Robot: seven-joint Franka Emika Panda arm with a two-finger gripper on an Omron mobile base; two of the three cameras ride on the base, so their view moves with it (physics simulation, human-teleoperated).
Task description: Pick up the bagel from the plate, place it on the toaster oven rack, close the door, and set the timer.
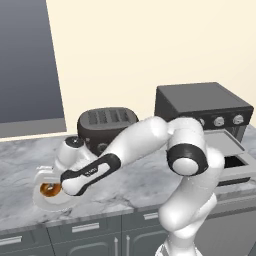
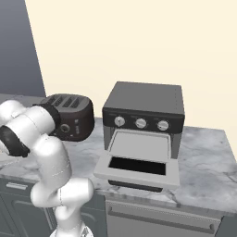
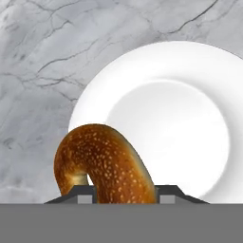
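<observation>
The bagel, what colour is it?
Golden-brown with tiny pale speckles; the bagel shows best in the hand view, over the white plate.

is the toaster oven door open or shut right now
Open. In the right base view the door is folded down flat in front of the toaster oven, its dark glass window facing up, with the light-grey rack exposed behind it.

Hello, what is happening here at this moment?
The robot arm reaches down to the left end of the counter, where the bagel sits between its jaws above the plate. The jaws seem shut on it, and it looks lifted. The toaster oven's door hangs open, its rack bare. A dark toaster stands beside it.
</observation>
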